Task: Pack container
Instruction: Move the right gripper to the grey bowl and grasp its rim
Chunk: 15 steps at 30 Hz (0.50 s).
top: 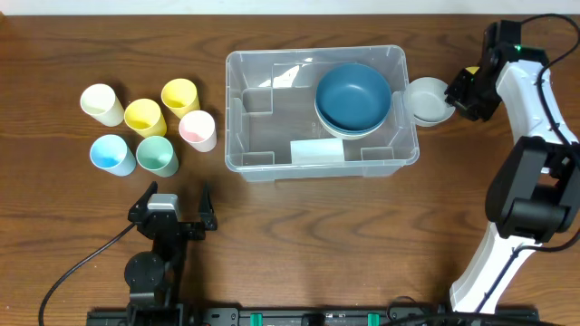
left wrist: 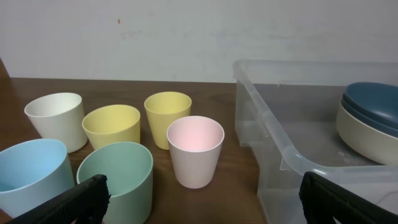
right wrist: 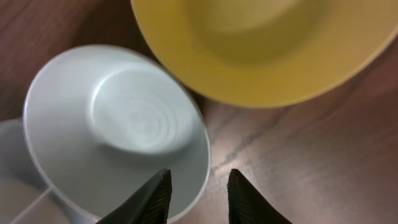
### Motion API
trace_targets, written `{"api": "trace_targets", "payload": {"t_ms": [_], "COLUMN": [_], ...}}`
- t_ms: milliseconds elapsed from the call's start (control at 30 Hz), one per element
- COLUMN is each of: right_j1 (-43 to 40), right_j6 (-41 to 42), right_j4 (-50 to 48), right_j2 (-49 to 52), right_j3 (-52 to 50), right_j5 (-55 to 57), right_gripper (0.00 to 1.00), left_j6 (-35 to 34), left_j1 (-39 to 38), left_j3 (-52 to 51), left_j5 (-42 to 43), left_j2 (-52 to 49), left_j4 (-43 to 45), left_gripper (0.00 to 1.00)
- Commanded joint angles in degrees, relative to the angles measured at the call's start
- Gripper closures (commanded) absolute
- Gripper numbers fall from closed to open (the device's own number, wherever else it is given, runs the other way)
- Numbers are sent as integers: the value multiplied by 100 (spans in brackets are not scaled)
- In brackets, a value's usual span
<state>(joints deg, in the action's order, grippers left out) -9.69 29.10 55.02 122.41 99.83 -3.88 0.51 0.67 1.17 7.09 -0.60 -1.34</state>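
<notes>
The bit my next move hangs on: the container [top: 272,127] sits mid-counter [top: 362,244] with its long side parallel to the near edge. From my right claw [right wrist: 199,196] it lies straight toward the left edge, and its short right-hand wall is just beside the pale bowl [top: 428,98] I'm on. That bowl is outside the bin, on the far-right part of the counter. My guess is the job is to lift it over that wall and set it on the blue bowls [top: 353,98] stacked in the bin's right end, so a short hop leftward. The right arm is obviously the one for it. My left claw [top: 174,210] is way off by the near edge, fingers spread wide and holding nothing, with the cups [top: 145,116] just beyond it. The right claw's fingers are drawn partway in, one over the inside of the pale bowl and one over bare wood, so they're astride the rim, but I honestly can't tell if they're biting it. The wrist view shows that straddle, plus a yellow bowl [right wrist: 267,43] crowding the pale one's rim. From overhead the arm hides nearly all of that yellow. Overhead does show where the bin wall is, though.
</notes>
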Motion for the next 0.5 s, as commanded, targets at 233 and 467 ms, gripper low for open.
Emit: {"api": "trace_targets", "payload": {"t_ms": [233, 467], "right_j1": [0, -13], "right_j6": [42, 42], "right_j4": [-542, -566], "right_j2": [-13, -13], "right_j3": [-732, -732], "right_j5": [66, 66], "right_gripper": [71, 87], "left_j6": [98, 98], "left_j1": [28, 28], "left_j3": [-94, -94], "left_j5": [81, 81], "left_j2": [24, 24], "left_j4": [-205, -205], "left_gripper": [2, 2]}}
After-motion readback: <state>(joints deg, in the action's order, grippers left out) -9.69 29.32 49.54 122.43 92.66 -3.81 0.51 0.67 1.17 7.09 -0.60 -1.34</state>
